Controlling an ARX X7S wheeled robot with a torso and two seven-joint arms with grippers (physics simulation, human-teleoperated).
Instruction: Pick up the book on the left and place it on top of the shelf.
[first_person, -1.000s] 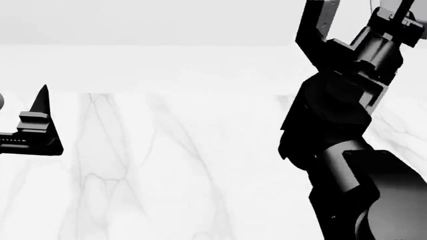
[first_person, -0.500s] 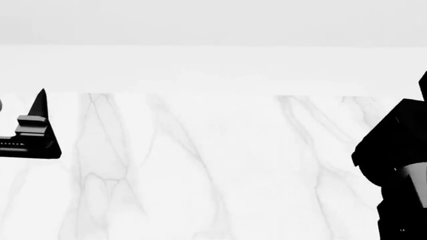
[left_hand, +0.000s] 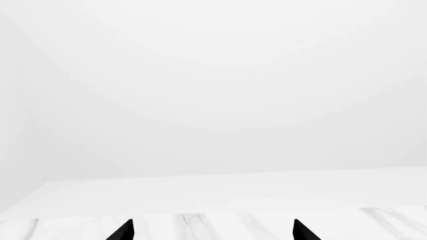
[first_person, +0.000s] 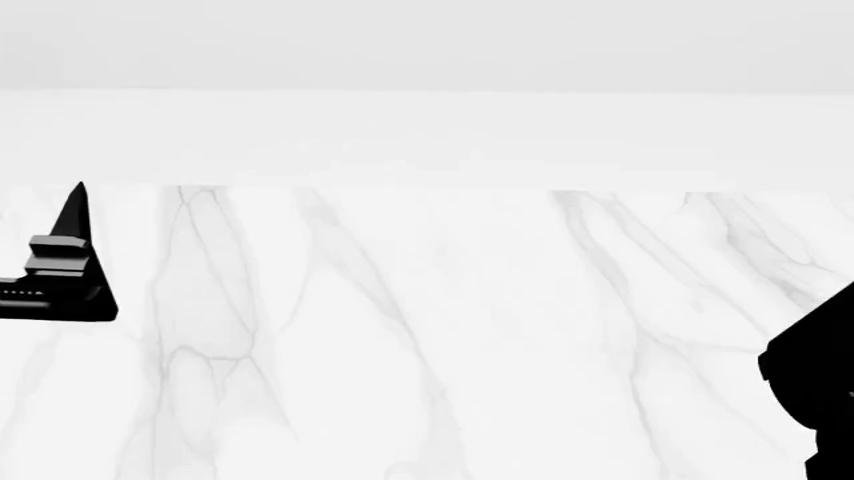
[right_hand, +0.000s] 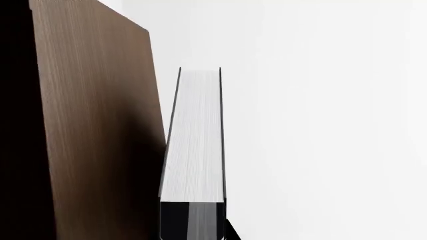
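Observation:
In the right wrist view, the thin black book (right_hand: 193, 145) shows its white page edges. My right gripper (right_hand: 193, 231) is shut on its near end. The book stands right beside a flat panel of the dark brown wooden shelf (right_hand: 100, 130); I cannot tell whether they touch. In the head view neither book nor shelf shows, and only part of my right arm (first_person: 817, 390) is at the lower right edge. My left gripper (left_hand: 213, 232) is open and empty over the marble table; one of its fingers (first_person: 74, 235) shows at the head view's left edge.
The white marble table (first_person: 427, 330) with grey veins fills the head view, its far edge (first_person: 427, 185) against a pale wall. Beyond the book in the right wrist view there is only plain white background.
My right arm, raised at the head view's centre right a second ago, has swung right and down almost out of that view. The left gripper has drifted slightly left.

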